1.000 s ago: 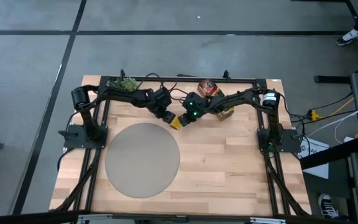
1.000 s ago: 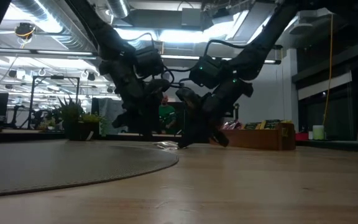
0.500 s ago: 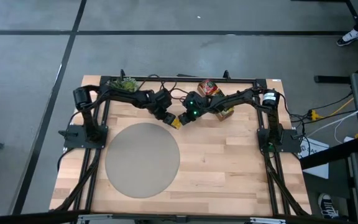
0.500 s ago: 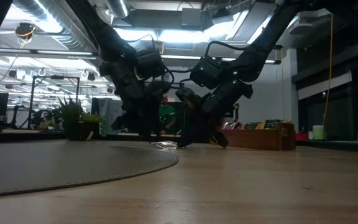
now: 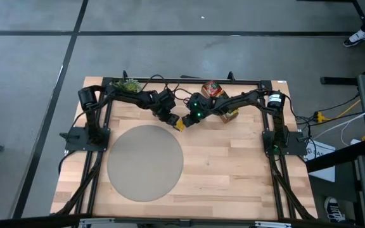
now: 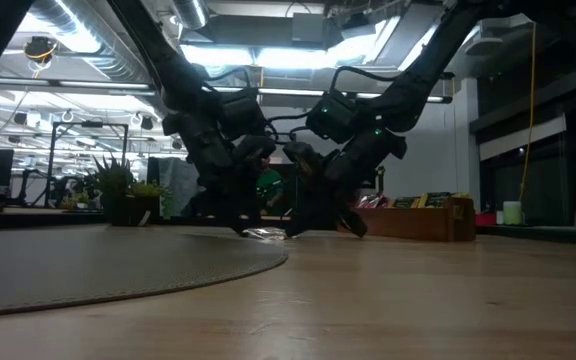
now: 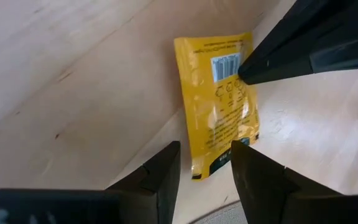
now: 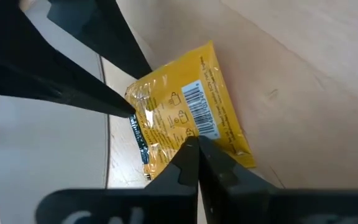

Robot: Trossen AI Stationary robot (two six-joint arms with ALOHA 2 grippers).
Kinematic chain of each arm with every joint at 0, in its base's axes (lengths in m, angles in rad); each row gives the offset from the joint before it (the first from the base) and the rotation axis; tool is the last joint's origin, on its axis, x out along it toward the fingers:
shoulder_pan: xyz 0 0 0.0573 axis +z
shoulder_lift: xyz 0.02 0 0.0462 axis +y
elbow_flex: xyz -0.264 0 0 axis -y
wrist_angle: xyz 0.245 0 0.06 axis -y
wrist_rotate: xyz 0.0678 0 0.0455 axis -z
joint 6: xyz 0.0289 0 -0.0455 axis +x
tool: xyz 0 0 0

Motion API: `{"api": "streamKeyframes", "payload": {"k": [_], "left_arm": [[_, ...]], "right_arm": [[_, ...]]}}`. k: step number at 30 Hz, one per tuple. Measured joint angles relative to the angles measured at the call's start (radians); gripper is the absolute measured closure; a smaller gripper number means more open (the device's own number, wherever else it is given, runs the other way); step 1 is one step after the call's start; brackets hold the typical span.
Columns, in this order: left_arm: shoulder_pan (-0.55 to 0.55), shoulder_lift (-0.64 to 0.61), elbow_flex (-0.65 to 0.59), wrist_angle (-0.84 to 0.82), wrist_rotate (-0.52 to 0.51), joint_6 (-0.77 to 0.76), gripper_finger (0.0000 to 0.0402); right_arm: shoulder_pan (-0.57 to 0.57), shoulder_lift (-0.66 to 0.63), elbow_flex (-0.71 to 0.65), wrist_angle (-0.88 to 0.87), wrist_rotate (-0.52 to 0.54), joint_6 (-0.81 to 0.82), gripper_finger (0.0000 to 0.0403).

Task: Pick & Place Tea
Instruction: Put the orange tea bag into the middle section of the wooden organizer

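Observation:
One yellow tea sachet [image 5: 179, 124] lies flat on the wooden table, just beyond the round grey mat's far edge. My right gripper [image 8: 192, 144] is shut, its tip on the sachet near its edge. My left gripper [image 7: 205, 149] is open and slants down at the sachet [image 7: 219, 118] from the table's left. The sachet's dark-banded end [image 7: 211, 168] lies between the left fingers. In the left wrist view the right gripper's tip [image 7: 244, 73] shows on the sachet beside the barcode. My right gripper presses its shut fingertips down on the sachet's printed face [image 8: 185, 127], close to the barcode, slanting down from the table's right. The sachet stays flat on the wood. My left gripper has one fingertip [image 8: 131, 114] at the sachet's edge; I cannot tell whether it touches.
A long wooden tray [image 5: 219, 101] holding more sachets stands at the far edge, right of the middle. A small potted plant [image 5: 127, 84] is at the far left. The round grey mat [image 5: 146, 161] covers the table's near left part.
My left gripper has sunk toward the sachet, still open. The right gripper and the sachet have kept still.

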Motion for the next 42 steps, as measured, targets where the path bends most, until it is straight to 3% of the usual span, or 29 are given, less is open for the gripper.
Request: {"api": "streamKeyframes", "payload": {"k": [5, 12, 16, 24, 29, 34, 38, 42], "left_arm": [[0.001, 0.002, 0.0, 0.014, 0.005, 0.003, 0.0296], [0.002, 0.006, -0.002, 0.031, -0.001, 0.037, 0.0388], [0.014, 0.006, -0.002, 0.03, 0.008, 0.073, 0.0399], [0.049, -0.058, -0.004, -0.075, -0.023, 0.255, 0.04], [0.035, -0.153, -0.004, -0.153, -0.147, 0.483, 0.04], [-0.006, -0.271, -0.003, -0.197, -0.345, 0.798, 0.04], [-0.049, -0.391, -0.003, -0.239, -0.557, 1.061, 0.04], [-0.09, -0.513, -0.002, -0.235, -0.702, 1.315, 0.04]], "right_arm": [[-0.005, 0.0, -0.001, 0.033, -0.01, 0.037, 0.04], [-0.008, 0.0, -0.002, 0.057, -0.026, 0.062, 0.04], [-0.009, 0.0, -0.002, 0.068, -0.041, 0.072, 0.0397], [-0.061, -0.072, -0.009, 0.147, -0.272, 0.079, 0.0367], [-0.101, -0.139, -0.005, 0.221, -0.415, 0.152, 0.0345], [-0.123, -0.177, -0.002, 0.355, -0.568, 0.279, 0.0315], [-0.152, -0.176, -0.003, 0.495, -0.615, 0.448, 0.029], [-0.179, -0.176, -0.002, 0.592, -0.624, 0.574, 0.027]]}}
